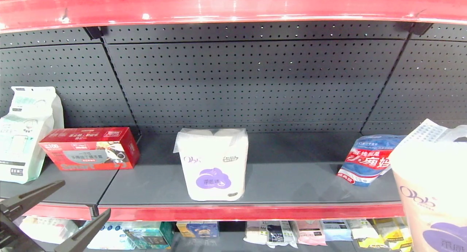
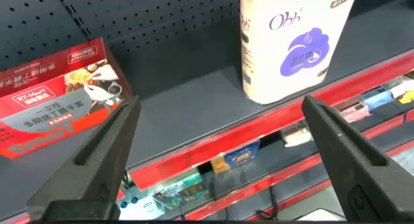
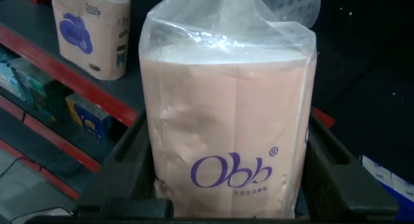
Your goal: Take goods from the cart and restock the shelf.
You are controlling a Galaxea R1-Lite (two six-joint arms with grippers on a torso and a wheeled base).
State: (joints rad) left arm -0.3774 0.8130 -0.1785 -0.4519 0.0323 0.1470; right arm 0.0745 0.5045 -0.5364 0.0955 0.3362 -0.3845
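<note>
A white tissue pack (image 1: 214, 164) with a purple logo stands upright near the front edge of the grey shelf (image 1: 292, 179), also seen as tissue pack (image 2: 294, 39) and tissue pack (image 3: 90, 30). My right gripper (image 3: 229, 179) is shut on a second, like tissue pack (image 3: 229, 114), held at the right in front of the shelf as held pack (image 1: 434, 186). My left gripper (image 1: 58, 215) hangs open low at the left, in front of the shelf's front lip; its fingers (image 2: 97, 159) stand wide apart with nothing between them.
On the shelf lie a red box (image 1: 91, 148) and a tall white-green bag (image 1: 25, 133) at the left, and a blue-red pouch (image 1: 368, 159) at the right. A red shelf (image 1: 233, 4) hangs overhead. Several packaged goods (image 1: 277, 232) fill the lower shelf.
</note>
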